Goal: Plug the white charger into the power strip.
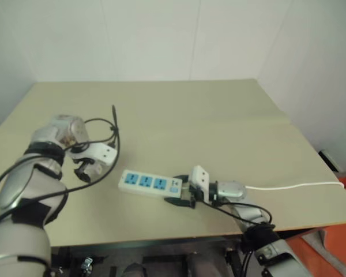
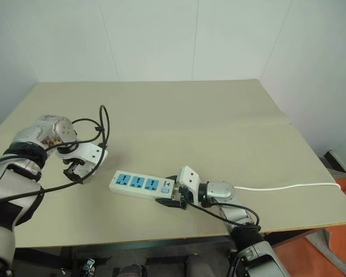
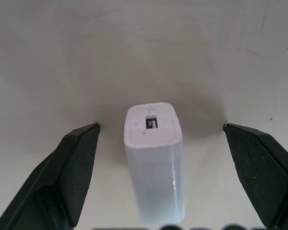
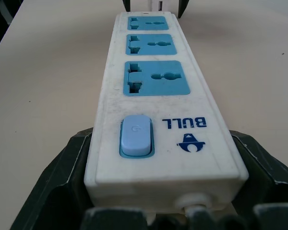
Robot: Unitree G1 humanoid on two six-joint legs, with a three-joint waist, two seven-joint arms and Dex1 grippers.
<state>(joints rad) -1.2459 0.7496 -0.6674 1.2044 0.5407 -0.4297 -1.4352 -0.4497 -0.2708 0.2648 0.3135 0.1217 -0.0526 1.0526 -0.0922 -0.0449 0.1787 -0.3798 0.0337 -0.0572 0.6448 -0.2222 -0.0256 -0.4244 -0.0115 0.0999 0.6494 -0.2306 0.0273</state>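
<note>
The white charger (image 3: 153,158) stands on the tan table (image 1: 207,115), right between the two black fingers (image 3: 67,172) of the left gripper (image 3: 161,139). The fingers are spread wide and do not touch it. A small dark slot shows on the charger's top end. The left gripper points down at the table, a little way from the power strip (image 1: 150,183). The power strip lies flat near the front edge of the table, with three blue sockets and a blue switch (image 4: 136,135). The right gripper (image 1: 184,196) squeezes the switch end of the power strip from both sides. A thin white cord (image 1: 294,186) runs from that end toward the table's right edge.
</note>
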